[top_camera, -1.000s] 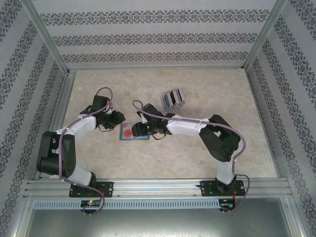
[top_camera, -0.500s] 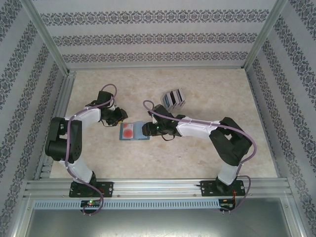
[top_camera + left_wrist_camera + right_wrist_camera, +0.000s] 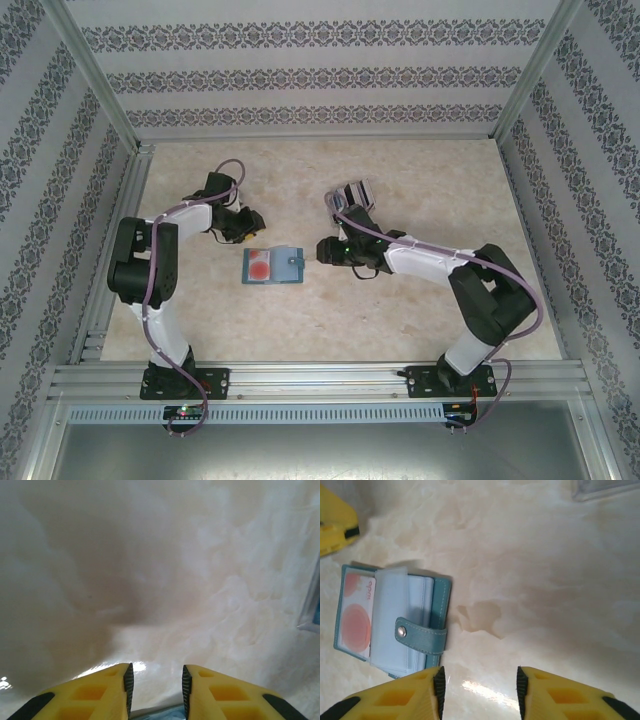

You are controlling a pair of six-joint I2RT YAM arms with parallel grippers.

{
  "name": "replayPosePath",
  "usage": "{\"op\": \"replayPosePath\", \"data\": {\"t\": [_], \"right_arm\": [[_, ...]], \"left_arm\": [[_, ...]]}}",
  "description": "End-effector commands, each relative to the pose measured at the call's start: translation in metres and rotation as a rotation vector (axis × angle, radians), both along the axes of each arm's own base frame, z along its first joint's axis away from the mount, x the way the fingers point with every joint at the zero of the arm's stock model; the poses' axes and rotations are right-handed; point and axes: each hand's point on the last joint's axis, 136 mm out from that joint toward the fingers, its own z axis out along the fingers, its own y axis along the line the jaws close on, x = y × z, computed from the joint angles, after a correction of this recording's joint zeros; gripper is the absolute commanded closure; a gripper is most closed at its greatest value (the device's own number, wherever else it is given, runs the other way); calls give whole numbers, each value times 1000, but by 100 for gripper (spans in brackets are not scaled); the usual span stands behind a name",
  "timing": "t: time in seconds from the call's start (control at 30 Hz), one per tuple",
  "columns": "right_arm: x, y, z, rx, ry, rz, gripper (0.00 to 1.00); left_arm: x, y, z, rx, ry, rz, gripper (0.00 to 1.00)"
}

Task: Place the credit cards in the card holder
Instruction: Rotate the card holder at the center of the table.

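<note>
Both arms had pulled back from the card holder (image 3: 273, 266) since a moment ago, when they were crowded right over it. The left gripper (image 3: 243, 224) had moved lower, to just behind the left end of it, and the right gripper (image 3: 324, 250) had slid off to the right, so the holder lay alone on the worktop (image 3: 400, 320) between them.

Both grippers had their yellow fingers apart with nothing in them.

The holder lay flat with its clear pockets showing, and its little snap strap rested across them. One white card with a red circle (image 3: 356, 620) was tucked in the end pocket (so that one looked done).

The other credit cards (image 3: 350, 196) stood in a bunch farther back, just behind the right arm and partly hidden by it. I think the job was only begun, because those cards must be picked up and slid in too.
</note>
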Motion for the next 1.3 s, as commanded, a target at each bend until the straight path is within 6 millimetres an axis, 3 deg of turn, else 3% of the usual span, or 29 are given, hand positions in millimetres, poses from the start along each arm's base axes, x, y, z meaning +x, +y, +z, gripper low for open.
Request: {"op": "replayPosePath", "data": {"t": [0.0,0.1,0.33,0.53,0.63,0.8,0.93,1.1,1.27], "right_arm": [[6,-18,12,31,-30,-60,57],[5,-17,17,62,-20,-47,59],[-15,21,8,81,26,69,61],[-44,62,-3,143,100,155,64],[-48,73,-14,173,140,151,65],[-34,82,-31,183,166,117,65],[-11,92,-37,176,150,123,65],[16,112,-38,204,157,162,64],[31,133,-30,239,172,217,64]], "left_arm": [[-23,-1,-9,13,55,-48,66],[-39,2,-14,24,78,-52,66],[-72,6,-21,34,123,-50,67],[-102,4,-10,5,138,-31,68],[-121,-1,-7,-2,153,-27,68],[-149,-21,-8,-27,179,-41,68],[-163,-39,-11,-33,189,-62,69],[-168,-58,-12,-36,181,-82,69],[-161,-75,-15,-46,156,-87,69]]}}
